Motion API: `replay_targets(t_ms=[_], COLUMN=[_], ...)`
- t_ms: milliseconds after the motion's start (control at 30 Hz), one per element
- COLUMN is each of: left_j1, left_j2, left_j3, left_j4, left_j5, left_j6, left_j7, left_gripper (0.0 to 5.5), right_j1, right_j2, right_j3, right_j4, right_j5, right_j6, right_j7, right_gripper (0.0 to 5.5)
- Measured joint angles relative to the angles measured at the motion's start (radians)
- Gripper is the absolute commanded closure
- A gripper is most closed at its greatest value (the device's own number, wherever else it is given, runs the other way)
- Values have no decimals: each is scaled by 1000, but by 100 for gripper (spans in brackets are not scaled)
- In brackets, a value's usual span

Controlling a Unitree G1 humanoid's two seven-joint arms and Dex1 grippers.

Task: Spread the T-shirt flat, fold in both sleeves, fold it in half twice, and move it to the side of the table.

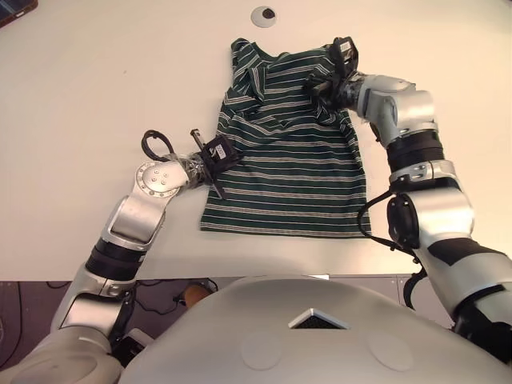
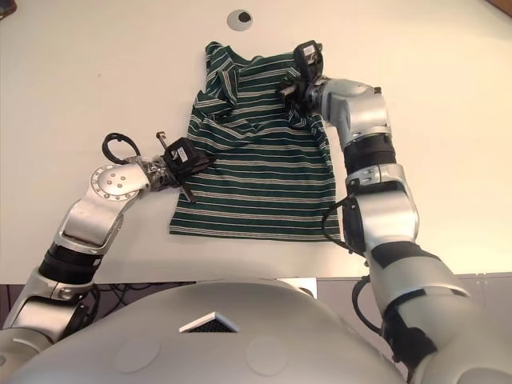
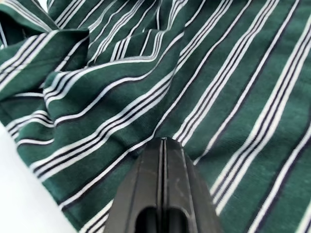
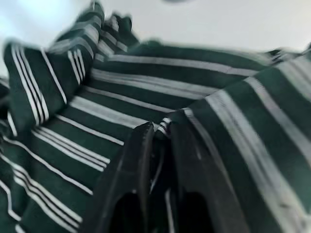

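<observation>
Left claw pressed together, tip resting at left side edge of green white-striped T-shirt. Right claw pinching bunched fabric at right shoulder. Shirt lying mid white tabletop, lower half flat, upper part rumpled, collar end nearest round grey grommet.

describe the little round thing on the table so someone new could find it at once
On the white table, find the green striped T-shirt. Just beyond its collar, near the far edge, sits a small grey disc with a dark centre. It is round and touches nothing.
</observation>
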Motion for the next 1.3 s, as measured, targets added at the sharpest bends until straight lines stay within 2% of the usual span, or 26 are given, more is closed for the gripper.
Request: replay_targets(t_ms=[33,100,167,233,333,400,467,500,633,667,767,967,1200,1300], left_j1=[1,6,21,63,154,214,278,304,362,369,381,370,274,253], left_j2=[4,28,66,119,234,335,424,451,499,499,498,492,489,491], left_j3=[3,25,83,166,254,313,323,322,260,256,239,205,150,137], left_j4=[-6,-48,-145,-240,-271,-231,-139,-103,41,45,44,44,72,76], left_j5=[0,8,5,-7,-5,28,104,147,328,338,338,349,359,370], left_j6=[5,10,8,-9,-101,-229,-404,-490,-819,-852,-901,-942,-991,-1016], left_j7=[-2,-2,-1,-18,-79,-134,-164,-164,-88,-79,-77,-72,-102,-112], left_gripper=[550,550,550,516,469,439,407,385,385,385,385,385,381,381], right_j1=[2,27,87,164,289,383,472,494,516,516,516,641,726,731], right_j2=[-2,-15,-76,-219,-438,-575,-664,-680,-680,-680,-685,-835,-823,-822], right_j3=[3,13,25,55,135,181,191,193,201,201,183,167,196,211], right_j4=[-8,-93,-265,-435,-507,-516,-567,-575,-534,-520,-504,-559,-677,-708], right_j5=[-1,4,27,-3,-92,-130,-115,-110,-108,-106,-64,-26,-39,-53], right_j6=[-16,-37,-87,-288,-607,-796,-902,-939,-1060,-1074,-1060,-1084,-1098,-1121], right_j7=[7,61,181,312,513,650,741,765,777,783,802,893,846,819], right_gripper=[417,417,417,413,413,413,413,413,413,413,413,413,306,306])
